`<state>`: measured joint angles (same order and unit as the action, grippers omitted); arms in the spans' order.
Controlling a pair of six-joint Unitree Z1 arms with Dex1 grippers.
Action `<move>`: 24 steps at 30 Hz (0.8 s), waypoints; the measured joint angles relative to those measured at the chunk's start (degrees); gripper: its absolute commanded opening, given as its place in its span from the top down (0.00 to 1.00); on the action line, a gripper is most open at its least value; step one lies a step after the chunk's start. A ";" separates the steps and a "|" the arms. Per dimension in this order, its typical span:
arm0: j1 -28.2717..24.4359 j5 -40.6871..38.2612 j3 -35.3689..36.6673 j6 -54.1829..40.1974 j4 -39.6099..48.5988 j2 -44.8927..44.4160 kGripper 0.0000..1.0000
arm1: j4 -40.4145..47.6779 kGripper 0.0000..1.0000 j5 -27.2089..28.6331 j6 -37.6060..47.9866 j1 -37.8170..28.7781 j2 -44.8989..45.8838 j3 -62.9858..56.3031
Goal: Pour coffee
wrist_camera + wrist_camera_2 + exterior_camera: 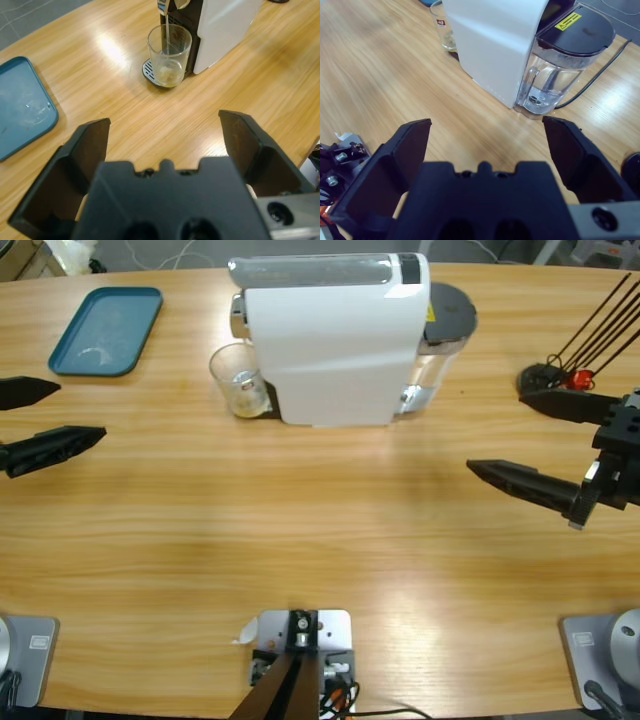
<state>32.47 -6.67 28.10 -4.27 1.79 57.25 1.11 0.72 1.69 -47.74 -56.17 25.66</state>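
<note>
High view: the clear glass tumbler [238, 380] stands on the wooden counter [320, 560] against the white boxy coffee machine [335, 335]; the pale tan coffee [246, 399] lies at its bottom. A teal rectangular tray [106, 330] sits well apart.

Left wrist view: the left pincer [165, 130] is empty, jaws spread apart, facing the tumbler.

Right wrist view: the right pincer [487, 132] is empty, jaws apart, near the machine's clear water tank [560, 75].
</note>
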 measured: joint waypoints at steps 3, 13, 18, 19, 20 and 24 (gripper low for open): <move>0.00 -0.08 0.00 0.00 -0.13 0.88 0.05 | 0.22 0.00 0.00 0.00 0.00 -0.12 0.00; 0.00 -0.44 0.00 0.00 -0.15 2.26 0.05 | 0.39 0.00 0.00 0.00 0.00 -0.70 0.00; 0.00 -0.44 0.00 0.00 -0.15 2.45 0.05 | 0.50 0.00 0.00 0.00 0.00 -0.92 0.00; 0.00 -0.44 0.00 0.00 -0.15 2.48 0.05 | 0.54 0.00 0.00 0.00 0.00 -0.92 0.00; 0.00 -0.44 0.00 0.00 -0.15 2.48 0.05 | 0.57 0.00 0.00 0.00 0.00 -0.92 0.00; 0.00 -0.44 0.00 0.00 -0.15 2.49 0.06 | 0.58 0.00 0.00 0.00 0.00 -0.93 0.00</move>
<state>32.48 -7.11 28.10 -4.27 1.65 59.74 1.69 0.72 1.69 -47.74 -57.10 25.66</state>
